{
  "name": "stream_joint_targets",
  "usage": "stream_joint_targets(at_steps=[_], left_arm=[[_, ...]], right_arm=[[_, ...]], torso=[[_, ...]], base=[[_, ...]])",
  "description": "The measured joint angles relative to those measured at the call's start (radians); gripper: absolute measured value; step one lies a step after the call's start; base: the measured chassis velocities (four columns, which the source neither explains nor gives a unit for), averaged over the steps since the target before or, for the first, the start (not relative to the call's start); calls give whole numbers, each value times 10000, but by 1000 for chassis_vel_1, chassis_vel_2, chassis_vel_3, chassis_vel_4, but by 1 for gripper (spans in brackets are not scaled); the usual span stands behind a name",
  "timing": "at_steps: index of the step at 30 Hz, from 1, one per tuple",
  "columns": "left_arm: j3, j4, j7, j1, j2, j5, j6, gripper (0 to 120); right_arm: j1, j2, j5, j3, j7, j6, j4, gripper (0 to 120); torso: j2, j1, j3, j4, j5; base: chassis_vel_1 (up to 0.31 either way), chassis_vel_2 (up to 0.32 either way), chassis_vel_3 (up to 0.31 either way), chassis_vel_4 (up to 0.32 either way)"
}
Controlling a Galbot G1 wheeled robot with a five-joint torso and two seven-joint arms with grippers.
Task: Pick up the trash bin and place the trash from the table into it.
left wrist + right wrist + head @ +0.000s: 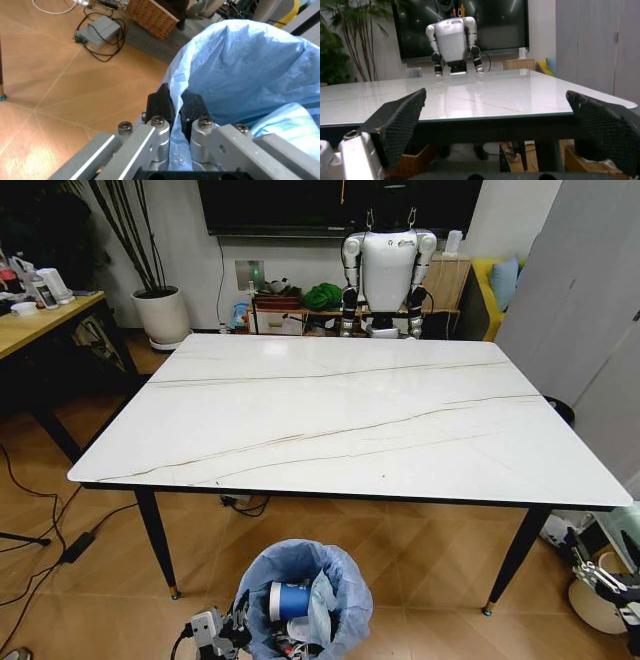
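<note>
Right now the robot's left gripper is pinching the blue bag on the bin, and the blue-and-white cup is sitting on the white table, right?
Not quite. The cup is not on the table; the head view shows it inside the trash bin, down on the floor in front of the table. The rest holds: the left gripper is shut on the bin's blue bag at the rim, as the left wrist view shows.

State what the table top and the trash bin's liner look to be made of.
Table: glossy white stone-look slab with thin brown veins, marble or an imitation, on thin black legs, likely metal. Trash bin liner: thin light-blue plastic film, crinkled and slightly see-through, pinched by the left gripper.
</note>
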Motion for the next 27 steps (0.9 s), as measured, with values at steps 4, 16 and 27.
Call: stream_joint_targets(at_steps=[4, 16, 27], left_arm=[[91, -212, 660, 168, -3, -102, -229, 0], [-75, -221, 849, 210, 32, 399, -427, 0], [-304, 60, 613, 221, 220, 140, -288, 0]], right_arm=[[-18, 5, -47, 4, 15, 0, 34, 100], [-52, 92, -194, -60, -61, 30, 90, 100], [-54, 126, -236, -109, -79, 21, 231, 100]], torso=[[0, 4, 1, 2, -1], [0, 2, 1, -1, 1], [0, 1, 1, 1, 1]], base=[[0, 0, 0, 0], [0, 0, 0, 0], [0, 0, 0, 0]])
